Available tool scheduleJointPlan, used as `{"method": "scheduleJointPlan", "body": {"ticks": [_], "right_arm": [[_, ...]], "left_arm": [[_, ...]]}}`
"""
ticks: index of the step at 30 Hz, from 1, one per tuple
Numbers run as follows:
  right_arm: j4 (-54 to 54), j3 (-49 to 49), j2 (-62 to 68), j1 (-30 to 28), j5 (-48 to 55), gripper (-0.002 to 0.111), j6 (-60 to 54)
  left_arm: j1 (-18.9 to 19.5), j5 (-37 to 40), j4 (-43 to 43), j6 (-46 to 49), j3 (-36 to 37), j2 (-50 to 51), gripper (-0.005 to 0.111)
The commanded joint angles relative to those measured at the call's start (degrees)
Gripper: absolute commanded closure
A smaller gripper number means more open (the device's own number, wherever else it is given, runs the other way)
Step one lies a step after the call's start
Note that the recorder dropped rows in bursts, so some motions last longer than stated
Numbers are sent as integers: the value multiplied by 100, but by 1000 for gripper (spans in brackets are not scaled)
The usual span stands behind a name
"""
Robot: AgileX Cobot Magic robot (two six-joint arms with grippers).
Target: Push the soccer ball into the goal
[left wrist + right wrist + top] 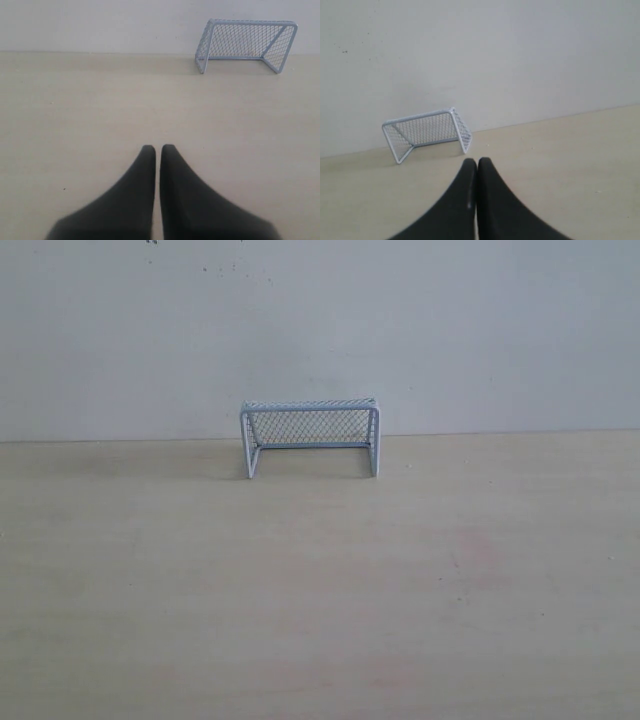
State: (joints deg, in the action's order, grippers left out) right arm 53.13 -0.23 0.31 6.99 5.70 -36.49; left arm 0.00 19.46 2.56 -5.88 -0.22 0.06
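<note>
The goal point(310, 427) stands by the wall point(320, 330); left tool point(158, 148), right tool point(477, 161) pinched together.

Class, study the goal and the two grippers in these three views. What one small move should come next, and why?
Probably tilt or swing one wrist camera to search the table, because no soccer ball shows in any view. The goal stands with nothing inside, and the left gripper and right gripper are both shut, holding nothing.
</note>
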Motion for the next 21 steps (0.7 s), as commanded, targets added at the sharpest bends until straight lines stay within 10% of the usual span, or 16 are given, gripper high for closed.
{"method": "scheduleJointPlan", "body": {"ticks": [1,8,21], "right_arm": [[-1374,23,-31,-14,-233,109,1099],[-6587,23,-31,-14,-197,109,5833],[-6476,23,-31,-14,1413,109,5439]], "left_arm": [[0,-9,5,-1,22,-6,102],[0,-9,5,-1,22,-6,102],[0,-9,5,-1,22,-6,102]]}}
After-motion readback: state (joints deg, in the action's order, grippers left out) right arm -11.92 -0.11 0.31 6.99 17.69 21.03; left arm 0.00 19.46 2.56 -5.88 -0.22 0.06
